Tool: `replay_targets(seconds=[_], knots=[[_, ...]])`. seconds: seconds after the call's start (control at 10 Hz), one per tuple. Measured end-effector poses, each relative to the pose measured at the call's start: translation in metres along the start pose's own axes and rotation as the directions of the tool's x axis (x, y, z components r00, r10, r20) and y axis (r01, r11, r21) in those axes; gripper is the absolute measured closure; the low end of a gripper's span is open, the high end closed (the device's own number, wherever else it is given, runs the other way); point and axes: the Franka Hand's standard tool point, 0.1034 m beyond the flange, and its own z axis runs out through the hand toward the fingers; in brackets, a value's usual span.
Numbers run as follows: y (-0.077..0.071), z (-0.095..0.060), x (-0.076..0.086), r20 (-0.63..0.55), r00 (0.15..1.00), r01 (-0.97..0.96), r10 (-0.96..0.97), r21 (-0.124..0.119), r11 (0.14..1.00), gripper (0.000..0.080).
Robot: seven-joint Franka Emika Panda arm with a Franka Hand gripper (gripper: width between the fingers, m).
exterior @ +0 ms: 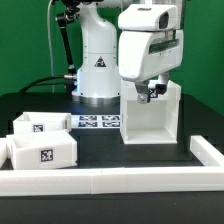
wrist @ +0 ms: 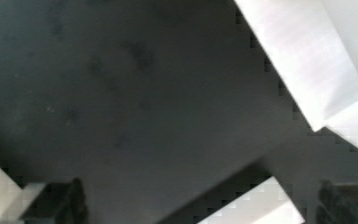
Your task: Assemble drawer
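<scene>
Backdrop: flat green wall, evenly lit.
Surface: matte black counter, faint sheen, soft shadows.

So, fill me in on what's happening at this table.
The arm's gripper hangs at the top of the tall white housing. In the wrist view its jaws stand apart with nothing between them. The rear tray and the front tray sit loose on the table at the exterior view's left, and neither is in the housing yet.

housing: smooth white plastic | trays: same white plastic | table: matt black | rail: smooth white plastic
</scene>
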Motion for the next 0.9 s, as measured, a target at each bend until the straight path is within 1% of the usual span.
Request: replay_targets(seconds=[0.5, 0.6, 0.7, 0.8, 0.9], knots=[[0.000, 0.001, -0.001, 0.000, 1.000, -0.006, 0.006, 0.002, 1.000, 0.0150], [-0.004, -0.003, -0.006, -0.008, 0.992, -0.124, 0.124, -0.007, 0.992, 0.0150], [-0.016, -0.005, -0.013, -0.010, 0.975, -0.220, 0.220, -0.012, 0.975, 0.0150], [-0.026, -0.005, -0.014, -0.002, 0.948, -0.319, 0.319, -0.009, 0.948, 0.0150], [-0.029, -0.006, -0.012, -0.003, 0.913, -0.409, 0.409, -0.005, 0.912, 0.0150]])
